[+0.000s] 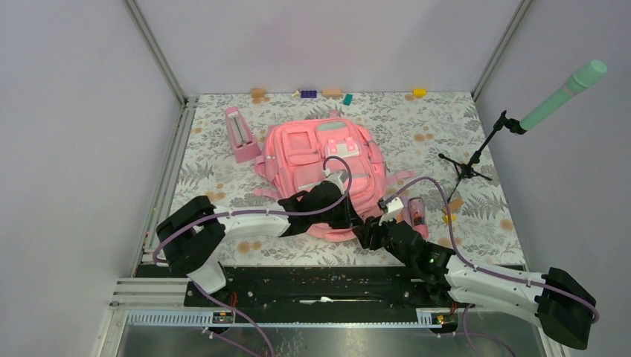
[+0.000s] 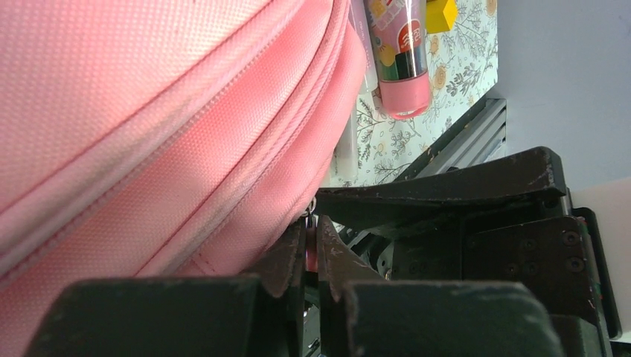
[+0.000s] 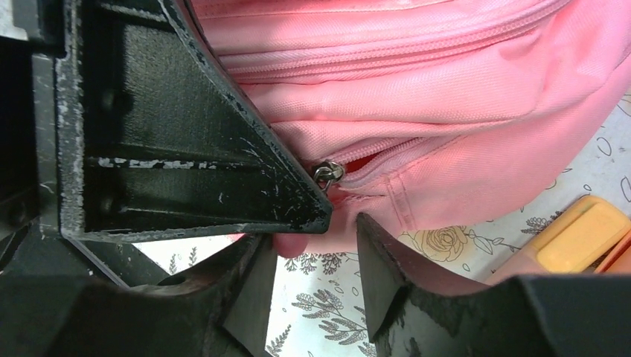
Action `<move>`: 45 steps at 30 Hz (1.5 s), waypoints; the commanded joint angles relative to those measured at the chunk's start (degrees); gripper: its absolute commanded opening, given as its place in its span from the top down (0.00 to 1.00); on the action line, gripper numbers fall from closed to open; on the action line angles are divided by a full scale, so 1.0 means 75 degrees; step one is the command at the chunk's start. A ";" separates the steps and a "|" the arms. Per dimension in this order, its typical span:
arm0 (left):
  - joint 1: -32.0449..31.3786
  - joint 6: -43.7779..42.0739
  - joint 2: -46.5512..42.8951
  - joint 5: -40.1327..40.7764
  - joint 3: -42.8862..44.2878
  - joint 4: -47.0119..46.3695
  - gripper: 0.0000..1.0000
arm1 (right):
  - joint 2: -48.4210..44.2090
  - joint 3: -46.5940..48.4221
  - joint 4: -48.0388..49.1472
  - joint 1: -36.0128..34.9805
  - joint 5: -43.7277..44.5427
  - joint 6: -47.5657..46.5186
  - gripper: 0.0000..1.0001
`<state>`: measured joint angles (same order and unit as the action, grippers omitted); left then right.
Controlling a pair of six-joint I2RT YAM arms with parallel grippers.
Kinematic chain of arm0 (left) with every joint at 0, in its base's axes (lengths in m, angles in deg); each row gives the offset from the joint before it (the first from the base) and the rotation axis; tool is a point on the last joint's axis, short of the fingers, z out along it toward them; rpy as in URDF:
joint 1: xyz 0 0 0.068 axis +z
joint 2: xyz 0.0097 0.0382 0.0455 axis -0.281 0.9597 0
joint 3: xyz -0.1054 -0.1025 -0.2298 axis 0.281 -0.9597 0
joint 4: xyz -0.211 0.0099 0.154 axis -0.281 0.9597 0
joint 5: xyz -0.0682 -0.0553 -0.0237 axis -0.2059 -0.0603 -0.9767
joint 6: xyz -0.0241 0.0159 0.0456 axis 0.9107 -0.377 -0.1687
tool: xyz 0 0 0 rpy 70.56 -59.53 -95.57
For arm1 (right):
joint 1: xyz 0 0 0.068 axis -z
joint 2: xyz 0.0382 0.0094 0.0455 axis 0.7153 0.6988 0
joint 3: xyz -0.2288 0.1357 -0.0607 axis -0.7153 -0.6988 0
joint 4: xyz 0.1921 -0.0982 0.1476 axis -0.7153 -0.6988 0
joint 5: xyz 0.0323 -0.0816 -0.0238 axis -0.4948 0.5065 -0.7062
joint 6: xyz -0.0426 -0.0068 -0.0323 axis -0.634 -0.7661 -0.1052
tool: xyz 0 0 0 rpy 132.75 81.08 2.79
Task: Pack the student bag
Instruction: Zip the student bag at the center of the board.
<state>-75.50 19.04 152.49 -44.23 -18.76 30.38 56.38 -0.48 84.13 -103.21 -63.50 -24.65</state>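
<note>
- At the middle of the table lies the student bag [image 1: 320, 160], flat with its front pockets up and its near edge towards the arms.
- One left gripper [image 2: 311, 230] meets that near edge, its fingers pinched together on the zip pull [image 2: 311, 256].
- One right gripper [image 3: 316, 245] sits just beside it at the same edge, fingers apart, with the patterned cloth showing through the gap.
- One pink pen case [image 1: 417, 210] lies just right of the bag, with one yellow block [image 1: 449, 218] near it.
- One pink triangular stand [image 1: 241, 134] stands upright to the bag's left.
- One tripod [image 1: 466, 167] on the right carries one mint-green microphone [image 1: 565, 93], tilted up and outwards.
- At least five small blocks [image 1: 308, 94] line the far edge: orange, purple, orange, teal and yellow.
- One tablecloth [image 1: 417, 130], printed with grey leaves and orange flowers, covers the surface.
- Three pale lilac walls [image 1: 335, 37] in metal framing close it in.
</note>
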 commanded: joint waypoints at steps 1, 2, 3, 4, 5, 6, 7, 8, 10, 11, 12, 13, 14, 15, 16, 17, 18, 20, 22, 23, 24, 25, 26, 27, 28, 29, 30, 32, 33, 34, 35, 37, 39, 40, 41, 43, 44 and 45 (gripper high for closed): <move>0.0013 0.0115 -0.0126 -0.0193 -0.0013 -0.0901 0.97 | 0.0156 0.0475 0.0737 -0.0063 0.0452 0.0177 0.54; 0.0015 0.0122 -0.0127 -0.0203 -0.0026 -0.0910 0.97 | 0.0166 0.0460 0.0742 -0.0063 0.0585 0.0222 0.57; 0.0014 0.0126 -0.0133 -0.0201 -0.0038 -0.0913 0.97 | 0.0164 0.0442 0.0756 -0.0071 0.0716 0.0273 0.62; 0.0012 0.0131 -0.0118 -0.0203 -0.0053 -0.0910 0.97 | 0.0139 0.0425 0.0766 -0.0061 0.0809 0.0304 0.67; 0.0009 0.0129 -0.0114 -0.0198 -0.0082 -0.0902 0.97 | 0.0119 0.0415 0.0770 -0.0062 0.0921 0.0334 0.73; 0.0007 0.0127 -0.0118 -0.0207 -0.0097 -0.0901 0.96 | 0.0101 0.0401 0.0778 -0.0068 0.0962 0.0354 0.76; 0.0014 0.0112 -0.0122 -0.0193 -0.0109 -0.0891 0.95 | 0.0108 0.0395 0.0798 -0.0063 0.0968 0.0335 0.80; 0.0015 0.0100 -0.0124 -0.0180 -0.0104 -0.0862 0.94 | 0.0120 0.0394 0.0804 -0.0063 0.0944 0.0306 0.85; 0.0009 -0.0010 -0.0141 -0.0130 -0.0053 -0.0717 0.88 | 0.0184 0.0406 0.0811 -0.0066 0.0893 0.0246 0.94; 0.0012 -0.0079 -0.0157 -0.0100 -0.0018 -0.0635 0.85 | 0.0228 0.0397 0.0805 -0.0063 0.0879 0.0222 0.97; 0.0015 -0.0167 -0.0184 -0.0061 0.0019 -0.0546 0.80 | 0.0266 0.0386 0.0808 -0.0066 0.0873 0.0207 1.00; 0.0014 -0.0278 -0.0234 -0.0021 0.0054 -0.0442 0.73 | 0.0298 0.0367 0.0812 -0.0066 0.0875 0.0211 1.00; 0.0015 -0.0385 -0.0322 0.0032 0.0080 -0.0338 0.66 | 0.0311 0.0322 0.0829 -0.0063 0.0884 0.0241 1.00; 0.0015 -0.0504 -0.0423 0.0125 0.0088 -0.0224 0.59 | 0.0307 0.0282 0.0847 -0.0063 0.0906 0.0272 1.00; 0.0015 -0.0617 -0.0574 0.0259 0.0074 -0.0088 0.52 | 0.0270 0.0229 0.0832 -0.0063 0.0951 0.0323 1.00; 0.0014 -0.0757 -0.0728 0.0426 0.0056 0.0062 0.47 | 0.0226 0.0186 0.0818 -0.0063 0.1006 0.0387 1.00; 0.0014 -0.0874 -0.0907 0.0656 0.0017 0.0312 0.43 | 0.0170 0.0142 0.0790 -0.0063 0.1082 0.0468 1.00; 0.0015 -0.1107 -0.1242 0.1091 -0.0113 0.0666 0.36 | 0.0064 0.0066 0.0767 -0.0068 0.1145 0.0519 1.00; 0.0027 -0.1180 -0.1583 0.1321 -0.0406 0.0751 0.29 | 0.0001 0.0021 0.0735 -0.0064 0.1233 0.0544 1.00; 0.0027 -0.1232 -0.1762 0.1343 -0.0572 0.0697 0.26 | -0.0010 0.0005 0.0717 -0.0063 0.1273 0.0553 1.00; 0.0037 -0.1328 -0.1975 0.1366 -0.0679 0.0683 0.23 | -0.0004 -0.0018 0.0711 -0.0063 0.1315 0.0553 1.00; 0.0049 -0.1435 -0.2126 0.1399 -0.0758 0.0722 0.21 | 0.0007 -0.0057 0.0718 -0.0063 0.1355 0.0559 1.00; 0.0069 -0.1602 -0.2287 0.1448 -0.0792 0.0814 0.20 | 0.0027 -0.0071 0.0713 -0.0063 0.1407 0.0586 1.00; 0.0073 -0.1814 -0.2432 0.1514 -0.0799 0.0933 0.19 | 0.0031 -0.0087 0.0717 -0.0063 0.1433 0.0608 1.00; 0.0074 -0.2085 -0.2569 0.1613 -0.0781 0.1096 0.18 | 0.0032 -0.0097 0.0716 -0.0063 0.1453 0.0633 1.00; 0.0072 -0.2373 -0.2680 0.1709 -0.0748 0.1361 0.17 | 0.0023 -0.0107 0.0713 -0.0063 0.1469 0.0661 1.00; 0.0074 -0.2723 -0.2736 0.1814 -0.0667 0.1654 0.16 | 0.0026 -0.0109 0.0714 -0.0064 0.1487 0.0681 1.00; 0.0074 -0.3462 -0.2726 0.2071 -0.0375 0.2465 0.15 | 0.0001 -0.0110 0.0713 -0.0063 0.1496 0.0705 1.00; 0.0072 -0.3821 -0.2644 0.2205 -0.0200 0.2854 0.14 | -0.0019 -0.0116 0.0711 -0.0071 0.1486 0.0700 1.00; 0.0074 -0.4181 -0.2542 0.2291 -0.0058 0.3148 0.14 | -0.0021 -0.0125 0.0721 -0.0064 0.1483 0.0708 1.00; 0.0074 -0.4549 -0.2417 0.2300 0.0093 0.3345 0.14 | -0.0036 -0.0131 0.0722 -0.0063 0.1501 0.0710 1.00; 0.0074 -0.5112 -0.2133 0.2109 0.0216 0.3564 0.16 | -0.0039 -0.0154 0.0731 -0.0063 0.1557 0.0762 1.00; 0.0054 -0.5347 -0.1947 0.2058 0.0255 0.3510 0.21 | -0.0049 -0.0174 0.0740 -0.0066 0.1566 0.0796 1.00; 0.0022 -0.5381 -0.1927 0.2132 0.0234 0.3406 0.22 | -0.0072 -0.0179 0.0736 -0.0063 0.1551 0.0796 1.00; 0.0010 -0.5412 -0.1953 0.2165 0.0198 0.3247 0.23 | -0.0079 -0.0179 0.0740 -0.0063 0.1544 0.0791 1.00; -0.0050 -0.5501 -0.2048 0.2219 0.0167 0.2979 0.24 | -0.0097 -0.0200 0.0735 -0.0063 0.1543 0.0765 1.00; -0.0113 -0.5547 -0.2081 0.2294 0.0185 0.2913 0.25 | -0.0097 -0.0217 0.0740 -0.0063 0.1554 0.0758 1.00; -0.0184 -0.5605 -0.2107 0.2352 0.0218 0.2854 0.25 | -0.0107 -0.0232 0.0741 -0.0063 0.1565 0.0756 1.00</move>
<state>-75.72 -18.49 137.72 -29.79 -18.89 54.31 56.27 -1.57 87.19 -103.75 -55.39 -19.28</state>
